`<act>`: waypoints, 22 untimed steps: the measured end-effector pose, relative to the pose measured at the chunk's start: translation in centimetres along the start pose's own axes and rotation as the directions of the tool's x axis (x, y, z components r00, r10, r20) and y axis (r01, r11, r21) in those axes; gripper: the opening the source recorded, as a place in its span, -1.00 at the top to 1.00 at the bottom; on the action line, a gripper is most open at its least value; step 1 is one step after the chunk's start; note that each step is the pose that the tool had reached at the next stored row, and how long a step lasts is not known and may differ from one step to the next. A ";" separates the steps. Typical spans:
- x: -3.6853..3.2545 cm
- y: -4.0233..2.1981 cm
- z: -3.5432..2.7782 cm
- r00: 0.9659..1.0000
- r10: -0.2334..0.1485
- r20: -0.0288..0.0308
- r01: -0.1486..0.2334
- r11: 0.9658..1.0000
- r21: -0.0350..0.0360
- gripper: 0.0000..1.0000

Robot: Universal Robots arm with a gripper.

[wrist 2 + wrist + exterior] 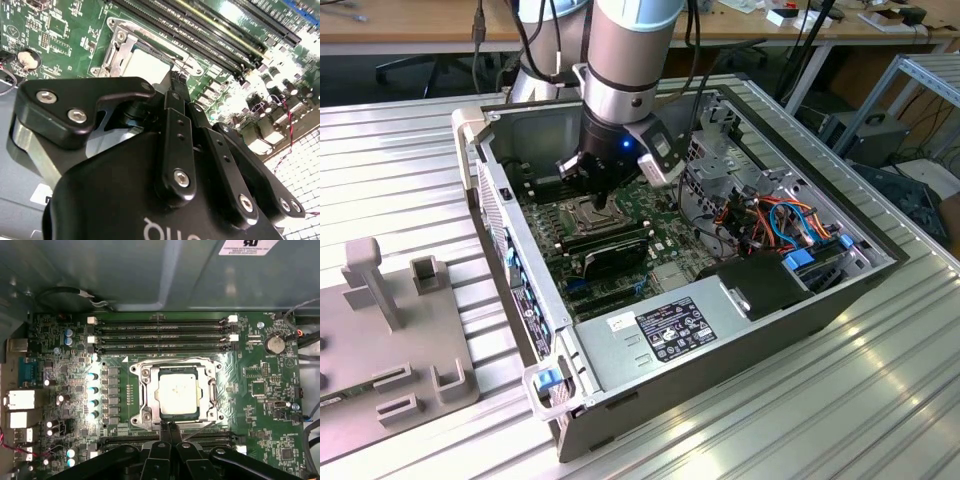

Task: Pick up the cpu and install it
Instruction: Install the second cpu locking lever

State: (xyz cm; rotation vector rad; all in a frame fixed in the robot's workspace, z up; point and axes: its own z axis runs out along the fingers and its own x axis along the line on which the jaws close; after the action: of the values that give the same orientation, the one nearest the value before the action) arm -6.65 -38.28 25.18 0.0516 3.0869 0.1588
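**A:** Exterior view: arm reaches down into the open computer case; gripper sits low over the motherboard, and its fingertips hide only part of the socket area.

**B:** Tool state?

**A:** First wrist view has the two fingertips pressed together, nothing between them, at the edge of the socket frame. Second wrist view agrees: gripper pinched closed, tips at the frame's edge, linkage blocking most of the board.

**B:** And the cpu?

**A:** cpu lies flat inside the socket, silver-grey top up, frame around it. In the second wrist view just a pale corner of the cpu clears the gripper. Can't tell if it's fully seated or the frame is latched.

**B:** Surroundings?

**A:** Memory slots run beside the socket. Case lies on a ribbed metal table; grey fixture plate on the exterior view's left, cut off by the edge. Wooden benches behind, tops cropped.
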 end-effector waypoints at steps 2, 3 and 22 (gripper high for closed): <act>-0.03 -0.38 -0.05 1.000 0.000 0.000 0.000 1.000 -0.005 0.79; -0.05 -0.70 -0.09 1.000 0.001 0.000 -0.001 1.000 -0.012 0.79; 0.17 -1.67 -0.30 1.000 0.003 -0.002 -0.003 0.998 -0.059 0.79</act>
State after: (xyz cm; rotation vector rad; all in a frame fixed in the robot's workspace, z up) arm -6.89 -39.96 25.29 0.0537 3.0820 0.2506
